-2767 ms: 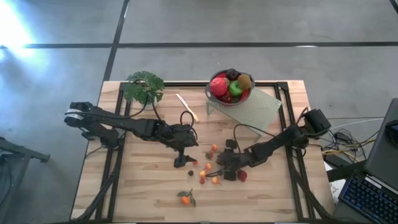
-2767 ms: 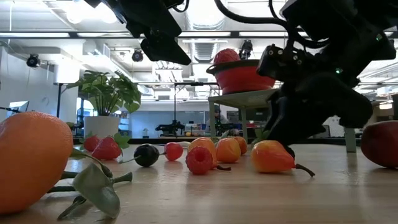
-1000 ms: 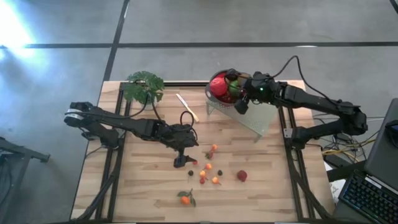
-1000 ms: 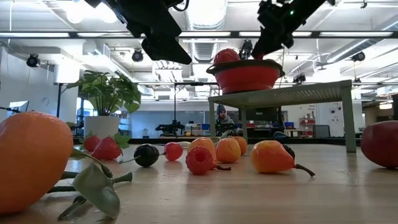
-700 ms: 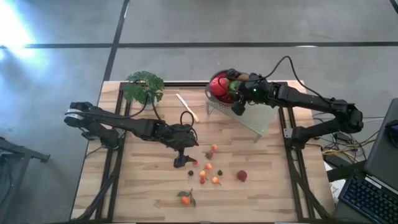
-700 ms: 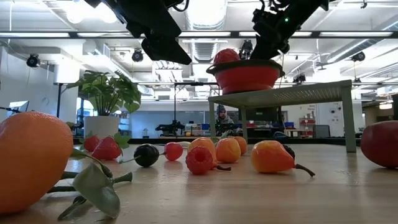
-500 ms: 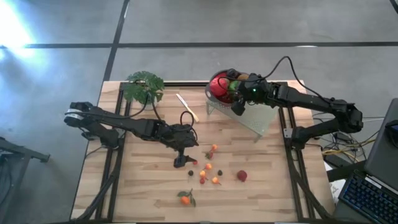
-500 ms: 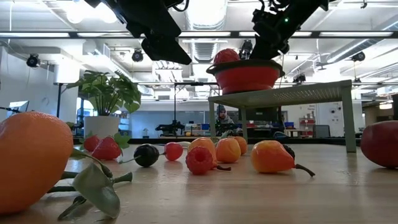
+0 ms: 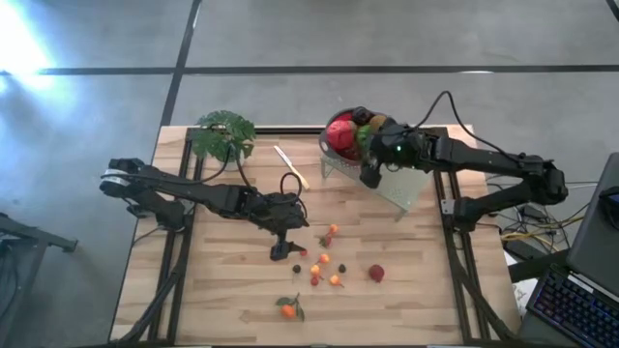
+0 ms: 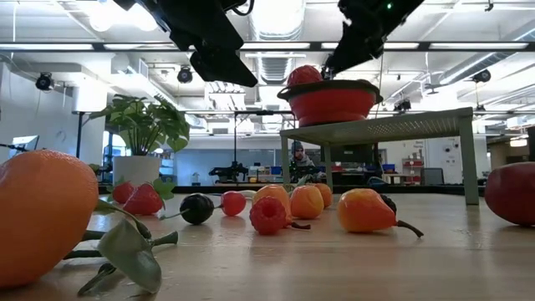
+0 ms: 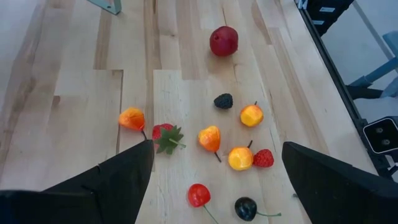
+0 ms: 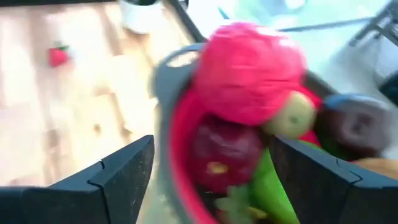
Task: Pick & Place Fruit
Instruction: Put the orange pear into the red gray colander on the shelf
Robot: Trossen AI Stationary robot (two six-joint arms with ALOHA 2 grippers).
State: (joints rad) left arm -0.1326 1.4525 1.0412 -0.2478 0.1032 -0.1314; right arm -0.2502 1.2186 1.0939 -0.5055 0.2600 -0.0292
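Note:
A grey bowl (image 9: 326, 145) with a red inside stands on a green mesh stand (image 9: 411, 182) at the far right. It holds a red apple (image 12: 245, 68), a dark red plum (image 12: 224, 149), green fruit and a kiwi. My right gripper (image 12: 211, 140) hangs open just above the bowl's near rim (image 10: 332, 84), with nothing between its fingers. My left gripper (image 11: 217, 146) hovers open over small orange and red berries (image 9: 324, 258) lying mid-table. A red fruit (image 9: 375, 274) and a leafy tangerine (image 9: 288, 309) lie nearer the front edge.
A potted plant (image 9: 222, 133) stands at the far left corner, and a pale knife (image 9: 290, 166) lies beside it. A strawberry (image 11: 165, 134), a blackberry (image 11: 223, 101) and two cherries (image 11: 199, 195) lie among the berries. Bare wood lies toward the table's left and front right.
My right gripper has risen from the fruit mid-table and moved toward the far edge, to over the bowl's rim. My left arm and the fruit on the table have kept still.

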